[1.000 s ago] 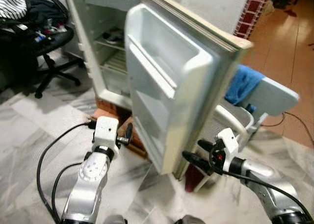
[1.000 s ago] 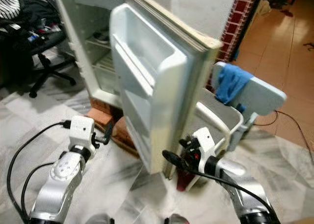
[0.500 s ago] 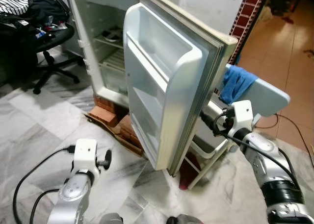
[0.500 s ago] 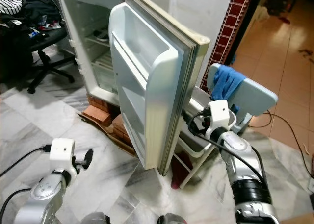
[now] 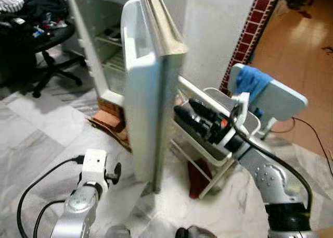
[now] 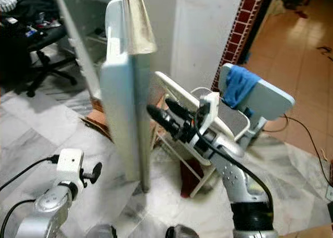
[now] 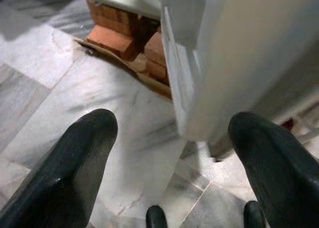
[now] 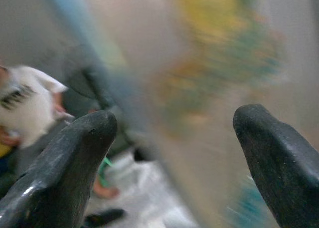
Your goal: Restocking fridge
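Note:
The white fridge door [image 5: 143, 102] stands half open and edge-on to me, its shelf side facing the fridge's open inside [image 5: 112, 45]. My right gripper [image 5: 182, 109] is open and reaches across to the door's outer face at mid height, fingertips close against it. Whether they touch is hard to tell. The right wrist view is blurred, with both fingers [image 8: 75, 158] spread apart and nothing between them. My left gripper [image 5: 115, 171] is open and hangs low near the floor by the door's bottom corner [image 7: 199, 123].
Red bricks [image 7: 119, 36] prop the fridge on the marble floor. A white chair with a grey seat and a pale blue chair [image 5: 281, 100] with a blue cloth [image 5: 250, 82] stand right of the door. An office chair [image 5: 41, 40] piled with clothes is at far left.
The door has swung toward the fridge and now shows edge-on. My right gripper has moved from low beside the door to its outer face. The left arm stays low.

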You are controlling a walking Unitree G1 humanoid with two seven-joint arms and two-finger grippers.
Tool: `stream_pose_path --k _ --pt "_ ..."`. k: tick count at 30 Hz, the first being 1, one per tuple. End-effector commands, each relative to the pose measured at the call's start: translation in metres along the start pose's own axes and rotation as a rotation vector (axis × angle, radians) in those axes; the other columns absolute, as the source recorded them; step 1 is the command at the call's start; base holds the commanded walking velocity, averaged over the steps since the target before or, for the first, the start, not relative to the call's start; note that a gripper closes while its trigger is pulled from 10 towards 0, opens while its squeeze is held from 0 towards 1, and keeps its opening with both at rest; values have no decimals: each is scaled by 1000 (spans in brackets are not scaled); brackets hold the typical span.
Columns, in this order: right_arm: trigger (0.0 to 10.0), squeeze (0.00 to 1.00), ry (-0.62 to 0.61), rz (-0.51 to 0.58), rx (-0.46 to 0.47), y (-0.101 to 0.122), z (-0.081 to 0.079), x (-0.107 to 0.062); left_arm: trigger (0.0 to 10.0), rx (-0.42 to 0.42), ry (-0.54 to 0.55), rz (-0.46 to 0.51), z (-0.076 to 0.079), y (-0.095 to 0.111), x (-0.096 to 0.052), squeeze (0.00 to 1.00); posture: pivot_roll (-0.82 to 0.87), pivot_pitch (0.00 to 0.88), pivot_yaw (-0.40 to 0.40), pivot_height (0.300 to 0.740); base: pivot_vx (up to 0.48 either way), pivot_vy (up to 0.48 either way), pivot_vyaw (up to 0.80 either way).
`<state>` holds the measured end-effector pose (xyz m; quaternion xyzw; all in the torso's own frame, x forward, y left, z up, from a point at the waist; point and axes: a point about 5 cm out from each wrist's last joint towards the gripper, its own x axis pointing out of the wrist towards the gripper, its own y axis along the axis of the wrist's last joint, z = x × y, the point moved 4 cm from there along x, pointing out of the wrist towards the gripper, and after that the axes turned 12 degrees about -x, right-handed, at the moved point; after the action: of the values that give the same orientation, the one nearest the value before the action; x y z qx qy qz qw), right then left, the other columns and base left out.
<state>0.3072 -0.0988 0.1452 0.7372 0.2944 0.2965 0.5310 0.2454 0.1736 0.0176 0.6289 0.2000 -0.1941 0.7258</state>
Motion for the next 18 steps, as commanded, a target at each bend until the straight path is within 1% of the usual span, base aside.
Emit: stream_pose_path --k 1,2,3,4,8,10,12,13,14,15,16,17,18 --pt "10000 0 -124 -81 -13 -21 19 -11 10000 1 -8 3 0 3 -2 0 72 50 -39 740 0 0 0" --pt "10000 0 -124 -81 -13 -21 19 -11 10000 1 -8 3 0 3 -2 0 72 50 -39 740 0 0 0" --pt "10000 0 -230 -124 -28 -32 31 -18 10000 5 -10 1 1 2 -2 0 73 48 -39 740 0 0 0" --pt "10000 0 -293 -146 -11 -37 37 -23 10000 9 -11 0 1 2 -2 0 73 48 -39 740 0 0 0" --pt "10000 0 -330 -144 -7 -39 39 -27 10000 9 -11 -5 0 1 -1 0 71 43 -37 740 0 0 0" --pt "10000 0 -363 -150 -16 -42 43 -29 10000 12 -11 -5 0 1 0 0 70 38 -37 740 0 0 0" --pt "10000 0 -422 -154 -43 -45 50 -31 10000 16 -10 0 0 2 1 0 70 36 -37 740 0 0 0" --pt "10000 0 -511 -146 -78 -44 59 -35 10000 17 8 36 -3 9 3 0 66 30 -38 740 0 0 0" --pt "10000 0 -511 -146 -78 -44 59 -35 10000 17 8 36 -3 9 3 0 66 30 -38 740 0 0 0" --pt "10000 0 -608 -129 -120 -40 68 -39 10000 31 24 95 -4 20 6 0 63 22 -38 740 0 0 0" --pt "10000 0 -654 -117 -134 -38 71 -41 10000 46 24 124 -4 27 7 0 63 21 -38 740 0 334 0" --pt "10000 0 -654 -117 -134 -38 71 -41 10000 46 24 124 -4 27 7 0 63 21 -38 740 0 334 0" --pt "10000 0 -707 -93 -135 -35 73 -44 10000 60 17 159 -1 35 8 0 61 16 -39 740 0 480 0"
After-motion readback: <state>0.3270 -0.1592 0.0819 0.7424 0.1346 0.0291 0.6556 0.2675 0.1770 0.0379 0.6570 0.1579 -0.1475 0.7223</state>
